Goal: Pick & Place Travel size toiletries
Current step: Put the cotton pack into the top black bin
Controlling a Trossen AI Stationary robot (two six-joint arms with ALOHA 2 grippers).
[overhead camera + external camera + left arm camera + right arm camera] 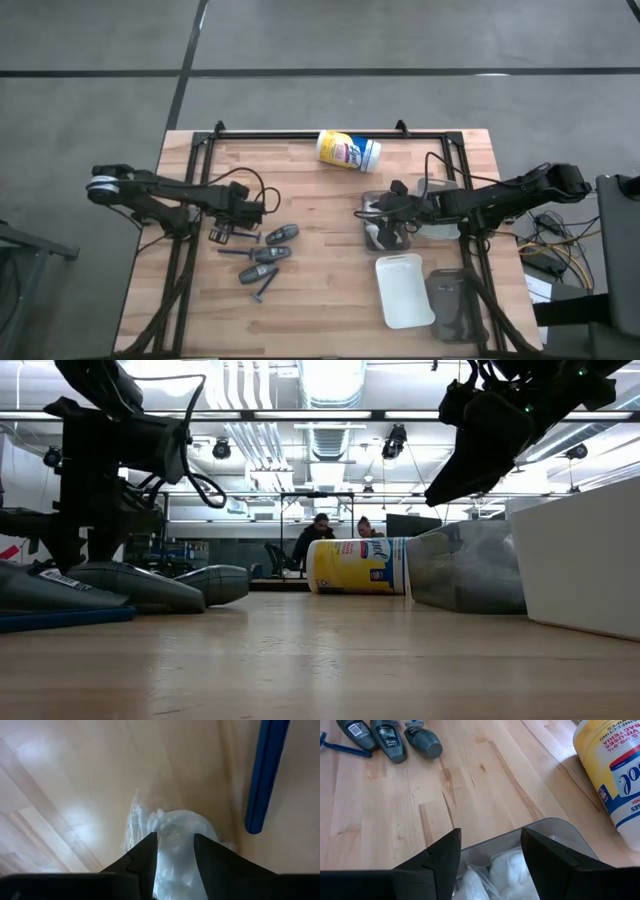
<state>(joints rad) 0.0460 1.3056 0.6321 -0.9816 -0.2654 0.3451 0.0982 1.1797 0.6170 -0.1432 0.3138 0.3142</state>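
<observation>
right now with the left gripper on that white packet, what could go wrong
The left gripper has not yet closed on the white crinkly packet, so the packet could slip out on the lift. The blue stick and the grey tubes lie close by, and a low swing may scatter them. The right gripper hangs open over the clear tray, which already holds packets, so both arms could crowd that drop spot.
</observation>
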